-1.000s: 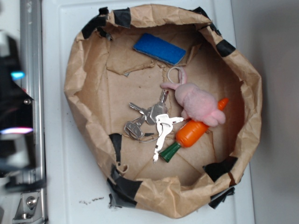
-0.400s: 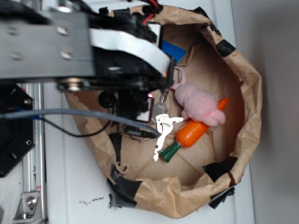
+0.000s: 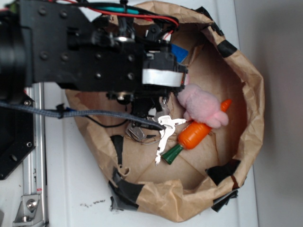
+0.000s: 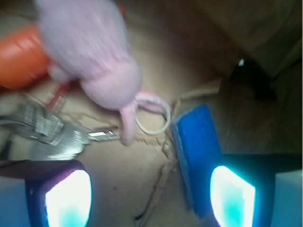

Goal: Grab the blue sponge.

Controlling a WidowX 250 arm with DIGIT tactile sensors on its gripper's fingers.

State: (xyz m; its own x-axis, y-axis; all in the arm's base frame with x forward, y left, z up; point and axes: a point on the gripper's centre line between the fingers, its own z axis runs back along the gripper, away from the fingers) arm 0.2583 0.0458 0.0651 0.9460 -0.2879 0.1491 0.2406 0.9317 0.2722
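The blue sponge (image 4: 196,151) lies flat on the brown paper floor of the bag, just inside my right fingertip (image 4: 232,194) in the wrist view. My gripper (image 4: 150,196) is open and empty, its two fingers wide apart above bare paper, with the sponge at the right side of the gap. In the exterior view my arm (image 3: 94,61) hangs over the bag's upper left and covers most of the sponge; only one blue corner of the sponge (image 3: 178,52) shows. The fingers are hidden under the arm there.
A crumpled brown paper bag (image 3: 251,94) with black tape holds everything. A pink plush toy (image 3: 203,106), a toy carrot (image 3: 193,135) and a bunch of keys (image 3: 163,127) lie beside the gripper. The plush (image 4: 90,52) and keys (image 4: 52,132) also show in the wrist view.
My arm has come in from the left over the bag and now covers most of the sponge, which lay in full view a second ago. The objects have not moved.
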